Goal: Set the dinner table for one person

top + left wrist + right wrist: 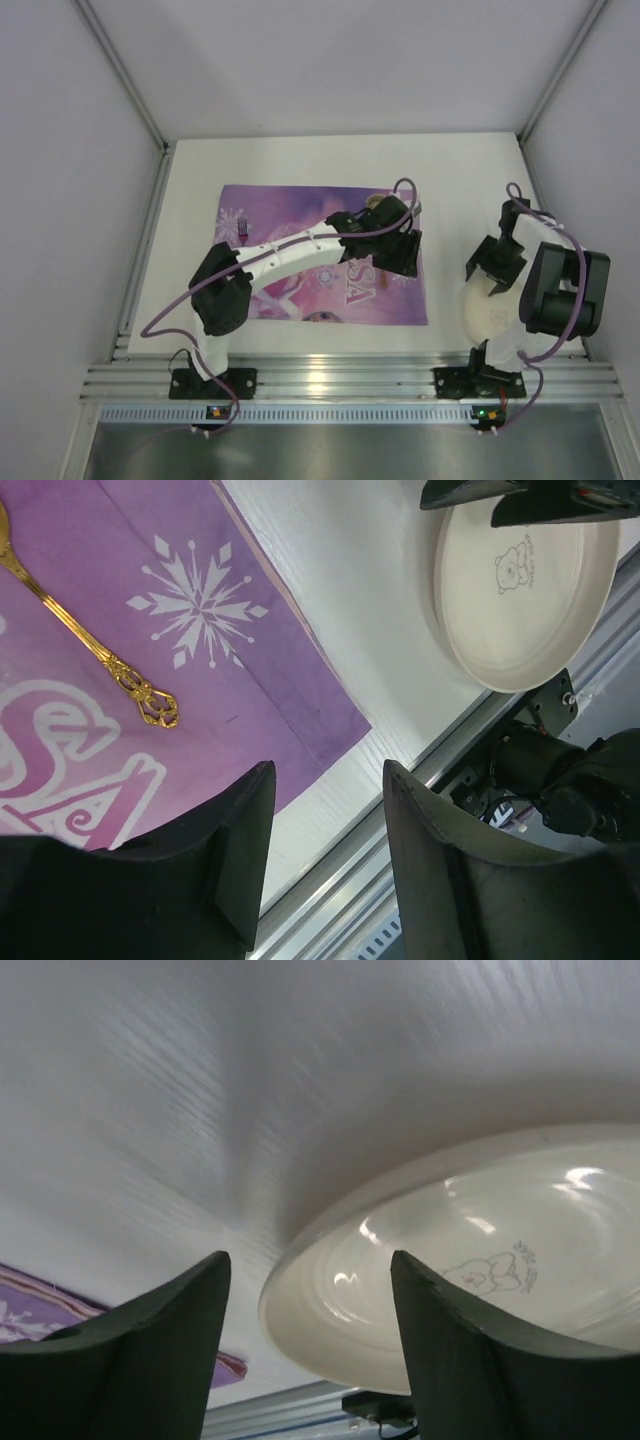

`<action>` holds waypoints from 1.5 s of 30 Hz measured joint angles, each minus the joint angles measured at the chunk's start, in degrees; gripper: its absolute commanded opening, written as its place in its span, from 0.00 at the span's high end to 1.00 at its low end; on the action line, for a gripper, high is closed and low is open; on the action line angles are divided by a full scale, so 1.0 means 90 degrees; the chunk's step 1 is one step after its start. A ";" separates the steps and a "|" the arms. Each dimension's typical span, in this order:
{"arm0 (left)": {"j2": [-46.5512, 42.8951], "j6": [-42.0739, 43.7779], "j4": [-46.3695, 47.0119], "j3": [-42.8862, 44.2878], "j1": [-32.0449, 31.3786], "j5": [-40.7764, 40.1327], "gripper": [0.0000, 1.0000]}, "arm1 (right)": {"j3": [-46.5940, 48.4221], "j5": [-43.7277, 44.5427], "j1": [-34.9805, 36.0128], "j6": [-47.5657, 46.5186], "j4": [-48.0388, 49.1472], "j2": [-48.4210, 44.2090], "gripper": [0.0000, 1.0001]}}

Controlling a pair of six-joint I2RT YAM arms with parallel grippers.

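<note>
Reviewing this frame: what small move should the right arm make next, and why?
Probably lower the right claw until its open fingers straddle the rim of the plate, then close. The plate lies on the bare dinner table beside the purple placemat, not on it; the wrist view shows its rim between the fingers. A gold utensil lies on the placemat.

Utensil [85, 630] lies on placemat [300, 212], plate [530, 590] right of it.
</note>
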 measured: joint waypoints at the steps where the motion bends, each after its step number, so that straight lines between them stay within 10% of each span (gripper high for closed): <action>1: -0.0100 0.0000 0.0002 -0.0036 0.0000 -0.0041 0.48 | 0.0056 0.0012 0.0002 0.0005 0.0039 0.0107 0.47; 5: -0.0454 0.0000 0.0002 -0.0248 0.0019 -0.0223 0.47 | 0.0386 0.0170 0.0075 -0.0051 0.0262 0.0561 1.00; 26: 0.0219 0.0289 -0.0357 0.1258 -0.0274 -0.0539 0.47 | 0.3232 -0.0291 0.2259 0.0879 -0.0729 -0.0187 1.00; 45: 0.0789 0.0255 -0.0877 0.1938 -0.1122 -0.3104 0.40 | 0.3551 -0.1197 0.2535 0.1146 -0.1627 -0.0311 1.00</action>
